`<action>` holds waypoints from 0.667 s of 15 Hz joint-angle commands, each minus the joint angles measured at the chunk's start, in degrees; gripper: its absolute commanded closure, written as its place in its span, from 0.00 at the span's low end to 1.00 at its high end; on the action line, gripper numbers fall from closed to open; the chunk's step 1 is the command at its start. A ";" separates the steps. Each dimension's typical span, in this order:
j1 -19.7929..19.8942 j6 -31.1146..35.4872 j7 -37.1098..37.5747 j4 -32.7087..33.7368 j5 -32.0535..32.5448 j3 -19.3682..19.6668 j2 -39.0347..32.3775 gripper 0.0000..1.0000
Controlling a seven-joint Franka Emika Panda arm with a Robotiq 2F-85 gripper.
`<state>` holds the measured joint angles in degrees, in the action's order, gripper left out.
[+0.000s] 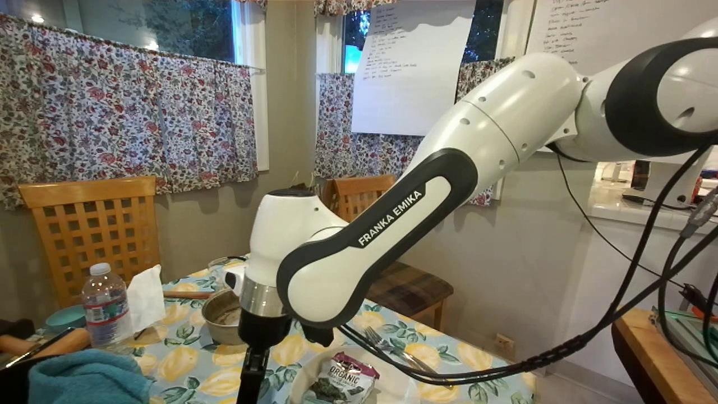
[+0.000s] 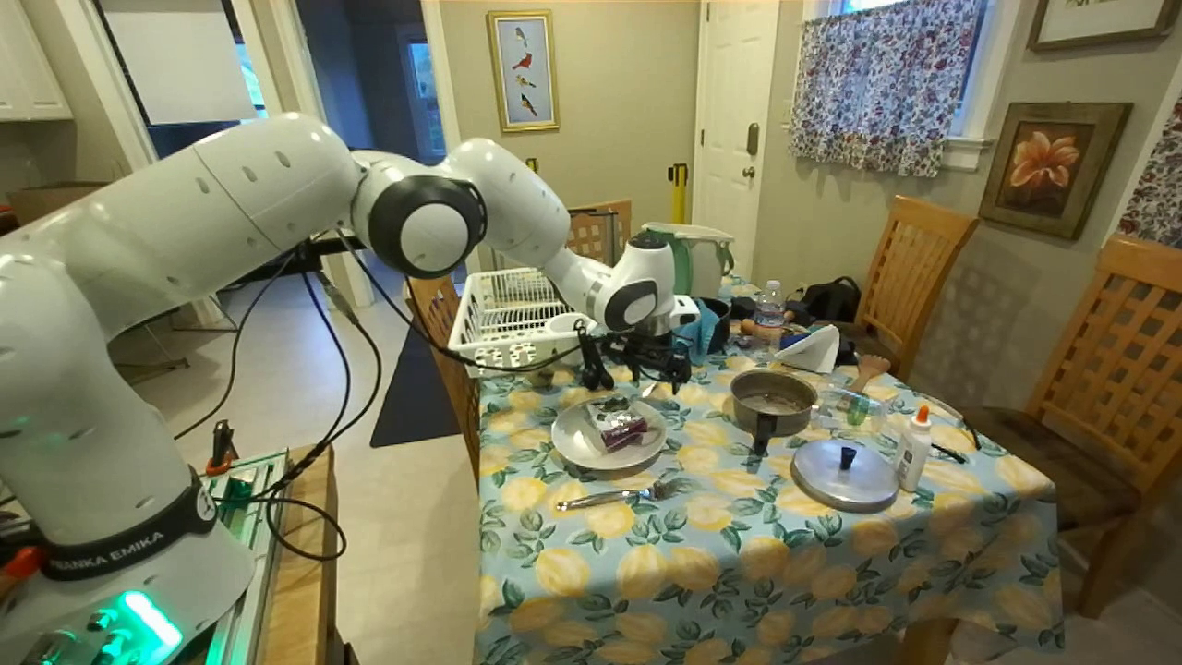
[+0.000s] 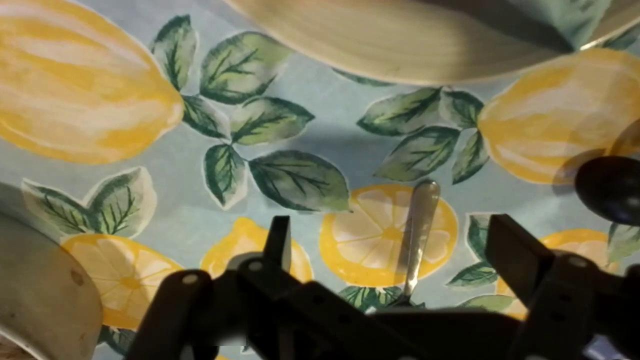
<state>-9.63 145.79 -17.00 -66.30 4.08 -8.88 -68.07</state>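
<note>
Hand (image 3: 390,235) status: released; fingers (image 3: 515,250) stand wide apart, nothing gripped. Pos.: above bench (image 2: 706,453), lwr ctr of wrist view. Ht. above cloth (image 3: 325,132): can't tell.

Metal utensil (image 3: 421,230): on bench, just R of ctr in wrist view, handle showing in gap btwn fingers, nearer pic.-R finger. Handle runs approx. top to bottom w/ slight lean; head mostly hidden behind hand, so spoon vs. fork unconfirmed.

Surroundings: plate (image 3: 350,40) along top of wrist view, w/ packet (image 2: 617,423) on it (see both exterior views); pot (image 3: 45,295) at lwr L; black round item (image 3: 612,190) at R edge.

Handling notes (judgement; apply if closing on utensil):
1. Ctr gap on handle first: shift slightly twd pic. R. Otherwise one finger will likely make contact early & drag utensil.
2. Trim rotation so fingers lie parallel to handle.
3. Descend vert. & slow. Handle looks thin, so fingers prob. need to come v. near cloth; stop short of pressing hard, or cloth may bunch.
4. Maintain clearance from pot & black round item.
5. Close gently w/ even contact both sides; smooth metal may pivot if gripped far from its balance pt.
</note>
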 commanded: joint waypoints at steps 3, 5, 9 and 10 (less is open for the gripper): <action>-0.02 -0.20 0.23 1.20 0.36 -0.21 -0.75 0.00; 0.98 1.14 -0.95 1.36 -0.48 -1.61 -1.52 0.00; 1.17 2.72 -0.95 2.09 -0.91 -2.69 -3.17 0.00; 0.84 3.25 -0.43 2.45 -0.70 -2.43 -3.63 0.00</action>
<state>-9.09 147.04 -17.00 -65.60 3.95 -10.13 -69.50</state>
